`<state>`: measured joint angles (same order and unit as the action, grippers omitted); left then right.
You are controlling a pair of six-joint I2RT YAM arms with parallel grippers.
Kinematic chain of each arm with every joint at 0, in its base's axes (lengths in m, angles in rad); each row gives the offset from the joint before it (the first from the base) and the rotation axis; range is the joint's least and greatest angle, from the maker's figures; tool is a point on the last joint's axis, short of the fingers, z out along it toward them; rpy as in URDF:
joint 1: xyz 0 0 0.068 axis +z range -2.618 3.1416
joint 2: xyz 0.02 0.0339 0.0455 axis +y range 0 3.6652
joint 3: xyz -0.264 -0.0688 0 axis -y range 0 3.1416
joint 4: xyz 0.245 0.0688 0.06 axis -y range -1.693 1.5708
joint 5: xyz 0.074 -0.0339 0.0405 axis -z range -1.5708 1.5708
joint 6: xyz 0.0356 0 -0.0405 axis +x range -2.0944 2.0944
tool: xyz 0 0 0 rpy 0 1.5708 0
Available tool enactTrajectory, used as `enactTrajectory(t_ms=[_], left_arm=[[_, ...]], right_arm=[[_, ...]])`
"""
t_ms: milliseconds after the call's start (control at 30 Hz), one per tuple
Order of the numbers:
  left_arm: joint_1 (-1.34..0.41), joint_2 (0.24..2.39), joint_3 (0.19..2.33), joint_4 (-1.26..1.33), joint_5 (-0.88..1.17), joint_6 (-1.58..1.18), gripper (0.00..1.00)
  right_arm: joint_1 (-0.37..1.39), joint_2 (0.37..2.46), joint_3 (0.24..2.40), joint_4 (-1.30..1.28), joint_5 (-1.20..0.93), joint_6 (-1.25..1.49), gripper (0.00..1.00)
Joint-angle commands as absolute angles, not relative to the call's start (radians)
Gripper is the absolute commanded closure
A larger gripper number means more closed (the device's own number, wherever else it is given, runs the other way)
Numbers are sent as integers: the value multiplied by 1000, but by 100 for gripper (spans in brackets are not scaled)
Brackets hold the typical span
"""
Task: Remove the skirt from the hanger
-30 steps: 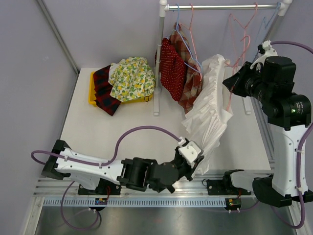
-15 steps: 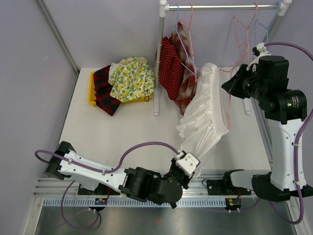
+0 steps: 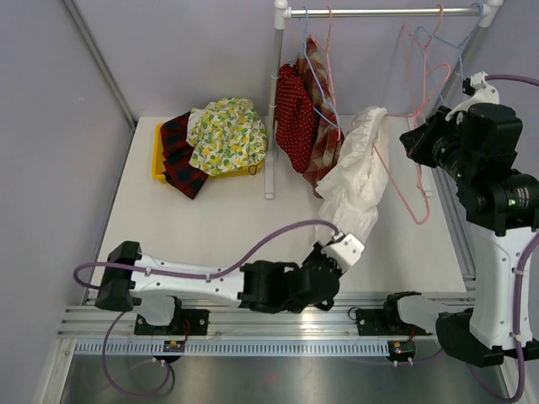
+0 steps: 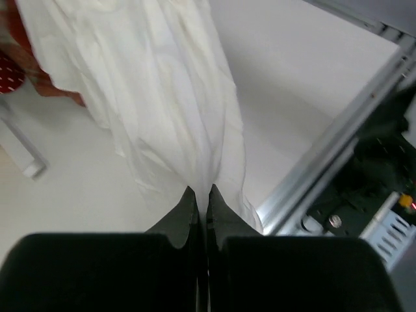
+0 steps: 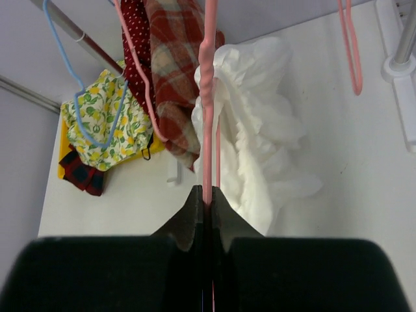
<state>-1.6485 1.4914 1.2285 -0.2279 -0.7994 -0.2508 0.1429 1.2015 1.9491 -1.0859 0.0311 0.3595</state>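
Skirt, white and ruffled (image 3: 358, 172), hangs in a long bunch from up by the rail (image 3: 379, 12) down toward the near edge of the surface (image 3: 210, 219). And I've got one end of this! My left jaws are pressed tight together on its lower hem. In the left wrist view the pale fabric (image 4: 175, 97) runs straight into the pinch between my dark tips, with folds fanning away from them. My left arm (image 3: 194, 278) lies low and stretched along the front of the surface to reach it.

Over on the right, my jaws are clamped shut on the thin wire of the pink hanger (image 5: 208, 97), which rises straight out of the grip. The skirt (image 5: 253, 130) billows just behind and to the right of that wire. From above, the pink hanger (image 3: 418, 219) dangles between the skirt and my right arm (image 3: 497, 185), its top close to the skirt's bunched upper end. Whether the cloth is hooked on it, I cannot tell.

Just left of the skirt hang a red polka-dot garment (image 3: 295, 109) and a red plaid one (image 3: 324, 143), the plaid touching the white folds. Farther left sits a yellow tray (image 3: 157, 160) piled with a lemon-print cloth (image 3: 226, 135) and a dark checked cloth (image 3: 178, 156).
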Motion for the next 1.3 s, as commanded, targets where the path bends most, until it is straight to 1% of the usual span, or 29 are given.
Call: enactTrajectory(t_ms=[0, 33, 67, 133, 233, 267, 300, 333, 367, 467, 500, 533, 567, 600, 667, 700, 733, 800, 833, 867, 900, 933, 1033, 1133, 1267], left_arm=[[-1531, 1552, 1399, -179, -753, -155, 100], [-1502, 1580, 1437, -186, -752, -138, 100], [-1447, 1630, 1539, -218, -756, -126, 100], [-1393, 1693, 1653, -262, -741, -117, 100], [-1265, 1852, 1915, -391, -692, -120, 100], [-1247, 1853, 1916, -415, -692, -123, 100], [-1236, 1883, 1978, -438, -671, -126, 100], [-1233, 1884, 1983, -452, -669, -126, 100], [-1242, 1869, 1967, -445, -664, -121, 100], [-1304, 1726, 1752, -365, -663, -135, 100], [-1325, 1641, 1627, -353, -672, -141, 100], [-1347, 1605, 1577, -356, -687, -173, 100], [-1395, 1564, 1533, -391, -731, -196, 100], [-1422, 1489, 1437, -411, -756, -219, 100], [-1500, 1409, 1363, -513, -831, -329, 100], [-1521, 1372, 1333, -558, -848, -377, 100], [-1541, 1298, 1286, -656, -862, -479, 100], [-1591, 1231, 1240, -731, -887, -573, 100], [-1606, 1174, 1189, -777, -888, -639, 100], [-1626, 1146, 1166, -788, -891, -662, 100], [-1637, 1125, 1142, -798, -893, -681, 100], [-1643, 1109, 1126, -820, -893, -711, 100], [-1654, 1077, 1100, -880, -916, -765, 100], [-1657, 1066, 1097, -884, -939, -772, 100], [-1655, 1058, 1121, -877, -971, -747, 100]], right_arm=[[133, 1099, 1887, -1003, -49, 426, 100], [133, 1086, 1870, -1018, -67, 436, 100], [133, 1072, 1841, -1052, -113, 445, 100], [133, 1034, 1818, -1081, -152, 465, 100], [133, 994, 1808, -1152, -155, 471, 100], [133, 989, 1815, -1161, -155, 471, 100], [133, 991, 1825, -1166, -122, 453, 100], [133, 997, 1838, -1172, -106, 440, 100], [133, 1006, 1874, -1175, -68, 414, 100], [133, 1074, 1958, -1149, -5, 379, 100], [133, 1119, 1982, -1138, 26, 376, 100], [133, 1140, 1994, -1115, 32, 368, 100], [133, 1159, 2018, -1071, 43, 365, 100], [132, 1208, 2034, -1052, 48, 364, 100], [133, 1262, 2095, -1003, 69, 353, 100], [133, 1314, 2115, -982, 77, 350, 100], [132, 1342, 2153, -933, 80, 345, 100], [133, 1432, 2207, -894, 92, 339, 100], [133, 1469, 2283, -872, 94, 339, 100], [133, 1511, 2331, -868, 94, 334, 100], [133, 1596, 2382, -867, 95, 330, 100], [133, 1641, 2489, -868, 98, 327, 100], [133, 1794, 2639, -832, 121, 292, 100], [133, 1891, 2690, -749, 146, 268, 100], [132, 1980, 2703, -710, 155, 270, 100]])
